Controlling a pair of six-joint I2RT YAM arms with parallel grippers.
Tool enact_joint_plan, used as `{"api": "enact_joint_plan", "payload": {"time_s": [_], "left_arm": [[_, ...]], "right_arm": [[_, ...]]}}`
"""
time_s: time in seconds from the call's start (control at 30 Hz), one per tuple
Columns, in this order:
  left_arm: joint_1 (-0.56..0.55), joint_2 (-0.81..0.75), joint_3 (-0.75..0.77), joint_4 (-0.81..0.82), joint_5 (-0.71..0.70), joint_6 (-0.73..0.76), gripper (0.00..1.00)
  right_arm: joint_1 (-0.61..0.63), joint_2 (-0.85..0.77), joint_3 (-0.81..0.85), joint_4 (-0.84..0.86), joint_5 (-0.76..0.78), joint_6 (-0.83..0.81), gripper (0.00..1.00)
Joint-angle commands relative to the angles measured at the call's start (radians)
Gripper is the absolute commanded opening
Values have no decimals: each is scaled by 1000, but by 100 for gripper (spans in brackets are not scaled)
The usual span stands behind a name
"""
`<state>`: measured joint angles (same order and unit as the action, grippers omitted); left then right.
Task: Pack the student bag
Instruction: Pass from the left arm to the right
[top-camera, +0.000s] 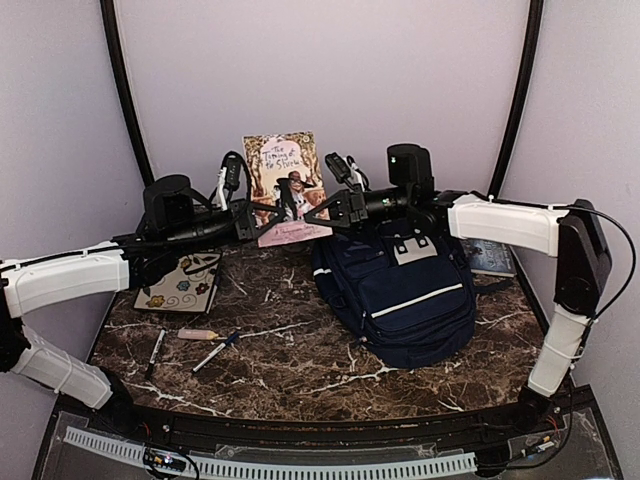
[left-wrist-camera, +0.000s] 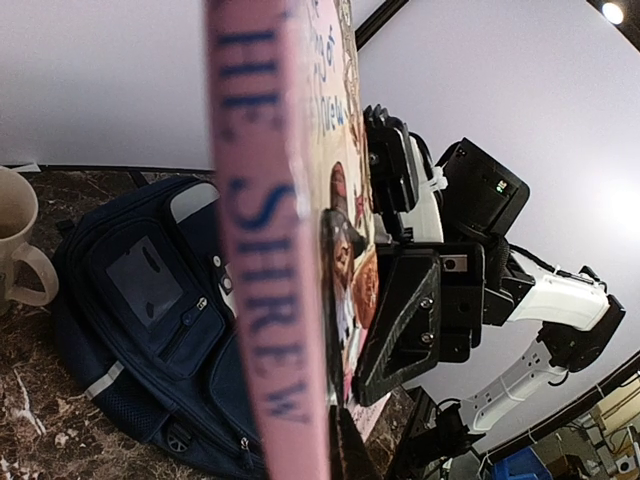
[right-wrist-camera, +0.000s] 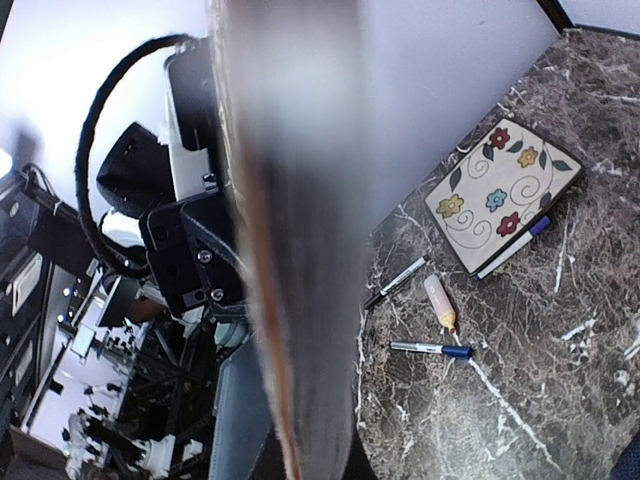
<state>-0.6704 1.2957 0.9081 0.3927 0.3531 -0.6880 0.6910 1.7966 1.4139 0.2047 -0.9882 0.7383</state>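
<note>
Up over the back of the worktop (top-camera: 290, 370), the left hand (top-camera: 262, 213) and right hand (top-camera: 318, 212) were both clamped on opposite edges of the upright book (top-camera: 285, 185), with the backpack (top-camera: 400, 290) lying flat just below and to its right, long axis front-to-back, closest to the right hand.

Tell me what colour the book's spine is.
The spine is pink with dark blue lettering, best in the left wrist view.

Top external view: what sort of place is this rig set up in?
Likely a robotics lab test cell: a marble-patterned table enclosed by plain lilac walls and black frame bars, with cluttered equipment beyond it, seen from the right wrist.
</note>
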Motion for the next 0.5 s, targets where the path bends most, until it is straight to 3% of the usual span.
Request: {"api": "enact_joint_plan", "payload": {"time_s": [0.0,0.2,0.47], "left_arm": [[11,6,17,-31,-13,27,6],[11,17,49,-149,-86,61,44],[-41,95,127,-267,-121,177,52]], "right_arm": [[-21,-14,57,-3,16,-10,0],[-130,-77,61,-91,-11,-88,0],[-433,-313,80,-740,126,-696,0]]}}
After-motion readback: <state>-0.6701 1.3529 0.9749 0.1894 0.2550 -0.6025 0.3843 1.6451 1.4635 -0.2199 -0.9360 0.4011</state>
